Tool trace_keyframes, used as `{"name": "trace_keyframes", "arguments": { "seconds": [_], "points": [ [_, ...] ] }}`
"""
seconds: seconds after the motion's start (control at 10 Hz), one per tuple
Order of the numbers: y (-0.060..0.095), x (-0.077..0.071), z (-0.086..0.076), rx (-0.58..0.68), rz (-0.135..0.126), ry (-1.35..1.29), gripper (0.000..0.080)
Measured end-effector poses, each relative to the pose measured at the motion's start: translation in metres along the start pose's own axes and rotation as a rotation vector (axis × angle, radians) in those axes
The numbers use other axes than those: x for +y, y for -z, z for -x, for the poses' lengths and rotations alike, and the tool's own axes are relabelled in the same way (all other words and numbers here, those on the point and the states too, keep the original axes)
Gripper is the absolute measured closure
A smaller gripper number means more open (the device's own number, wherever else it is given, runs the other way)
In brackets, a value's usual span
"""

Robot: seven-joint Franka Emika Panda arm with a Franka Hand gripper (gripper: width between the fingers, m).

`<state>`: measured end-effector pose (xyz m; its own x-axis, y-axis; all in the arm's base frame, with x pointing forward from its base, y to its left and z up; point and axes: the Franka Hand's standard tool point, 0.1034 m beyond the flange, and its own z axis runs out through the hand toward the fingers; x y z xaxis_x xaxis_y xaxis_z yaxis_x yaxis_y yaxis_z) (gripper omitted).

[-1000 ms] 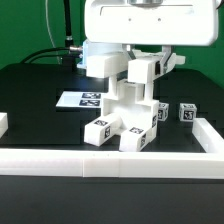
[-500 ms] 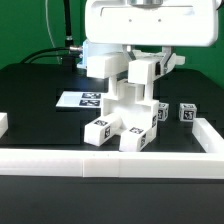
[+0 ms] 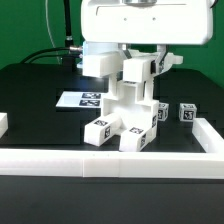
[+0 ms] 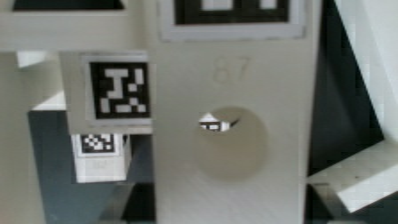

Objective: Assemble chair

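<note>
The partly built chair (image 3: 124, 118) stands in the middle of the black table, made of white blocky parts with tags on its front feet. My gripper (image 3: 141, 52) hangs right above it, shut on a white chair part (image 3: 138, 72) whose lower end is at the top of the assembly. Whether the two touch cannot be told. In the wrist view this held part (image 4: 231, 110) is a long white slab with an oval hollow and a small hole. It runs between my fingers, and my gripper (image 4: 228, 214) is shut on it. A tagged white piece (image 4: 114, 88) lies beside it.
Two small tagged cubes (image 3: 185, 113) (image 3: 162, 110) sit on the exterior view's right of the chair. The marker board (image 3: 80, 98) lies flat behind it on the left. A white border rail (image 3: 110, 160) runs along the front and up the right side (image 3: 210, 135). Cables hang at the back left.
My gripper and the held part have shifted slightly toward the exterior view's left. The grip is unchanged.
</note>
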<state>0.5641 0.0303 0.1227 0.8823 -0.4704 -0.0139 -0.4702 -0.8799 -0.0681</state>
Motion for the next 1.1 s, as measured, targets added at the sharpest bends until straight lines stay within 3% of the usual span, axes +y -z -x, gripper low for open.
{"name": "trace_keyframes", "arguments": {
  "seconds": [0.3,0.6,1.1],
  "points": [
    [0.0000,0.0007,-0.0005,-0.001,-0.003,-0.008,0.0514],
    [0.0009,0.0090,-0.0056,-0.009,-0.028,-0.111,0.0514],
    [0.0010,0.0067,-0.0072,-0.008,-0.028,-0.108,0.0514]
  ]
}}
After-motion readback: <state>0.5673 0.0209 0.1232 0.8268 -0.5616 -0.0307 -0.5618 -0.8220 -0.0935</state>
